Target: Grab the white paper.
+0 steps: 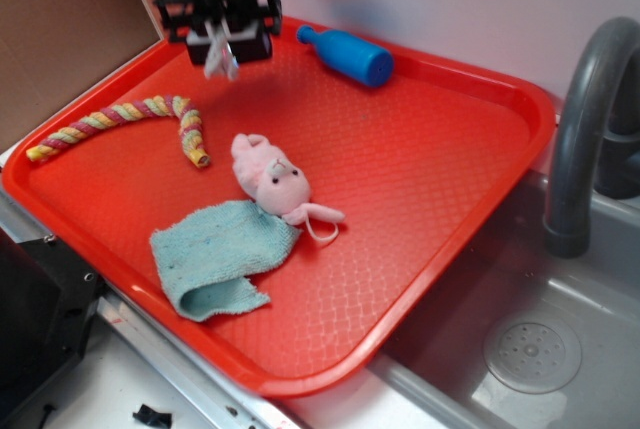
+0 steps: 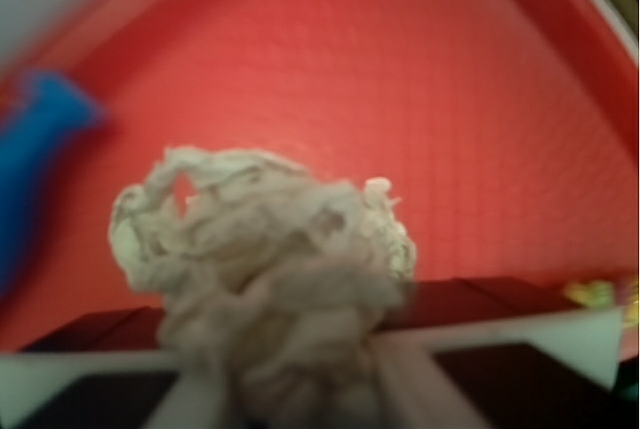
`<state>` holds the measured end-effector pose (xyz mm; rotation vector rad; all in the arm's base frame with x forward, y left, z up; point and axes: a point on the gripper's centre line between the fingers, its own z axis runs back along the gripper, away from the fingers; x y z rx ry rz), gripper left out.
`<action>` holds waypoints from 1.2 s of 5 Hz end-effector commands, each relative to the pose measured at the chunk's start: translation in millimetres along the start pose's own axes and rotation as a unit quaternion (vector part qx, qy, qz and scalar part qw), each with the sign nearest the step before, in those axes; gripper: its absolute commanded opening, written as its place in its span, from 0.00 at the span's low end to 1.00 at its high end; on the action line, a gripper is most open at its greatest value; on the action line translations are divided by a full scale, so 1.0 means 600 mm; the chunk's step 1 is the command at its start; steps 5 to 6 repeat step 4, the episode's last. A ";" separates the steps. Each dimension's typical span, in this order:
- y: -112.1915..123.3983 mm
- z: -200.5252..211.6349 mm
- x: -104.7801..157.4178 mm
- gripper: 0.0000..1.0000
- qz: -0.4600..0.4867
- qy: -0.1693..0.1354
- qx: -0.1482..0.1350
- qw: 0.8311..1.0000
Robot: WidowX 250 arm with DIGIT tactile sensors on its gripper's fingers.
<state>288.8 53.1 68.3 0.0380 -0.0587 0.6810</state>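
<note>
1. The black robot gripper [image 1: 222, 57] hangs above the far left part of the red plastic tray [image 1: 440, 209], near its back rim. The jaws are closed narrow on the small crumpled white paper wad [image 1: 221, 59], so the paper is off the tray, between the fingertips.
2. In the wrist view the white paper [image 2: 265, 269] fills the centre of the pic, wrinkled & irregular, and bulges out beyond the fingers [image 2: 405, 374]. The red tray [image 2: 400, 99] is seen behind it, blurred.
3. Handling, as I judge it: the wad is very light, soft and easy to squash, not slippery and not fragile. It gives way under pressure, so the hold should go across the thick middle of the wad, not on a loose edge that could tear or slide out. Here the grip seems to be across the lower body of the wad; a good part sticks out in front.
4. Other things on the tray, all well apart from the gripper: a blue plastic bottle-shaped toy [image 1: 348, 53] near the back rim, a twisted multi-colour rope [image 1: 130, 121] at the left, a pink plush bunny [image 1: 272, 179] in the middle, touching a light-blue terry cloth [image 1: 215, 254] in front of it.
5. Right of the tray there is a grey sink [image 1: 520, 349] w/ a dark grey faucet [image 1: 585, 119].
6. Task looks mostly done: paper is grasped & lifted.
</note>
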 end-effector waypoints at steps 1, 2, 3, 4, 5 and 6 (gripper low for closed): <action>-0.018 0.177 -0.063 0.00 -0.238 -0.024 -0.067 0.969; -0.016 0.215 -0.085 0.00 -0.296 -0.008 -0.071 0.952; -0.013 0.230 -0.111 0.00 -0.296 -0.013 -0.067 0.953; -0.005 0.217 -0.108 0.00 -0.238 0.010 -0.105 0.965; -0.005 0.217 -0.108 0.00 -0.238 0.010 -0.105 0.965; -0.005 0.217 -0.108 0.00 -0.238 0.010 -0.105 0.965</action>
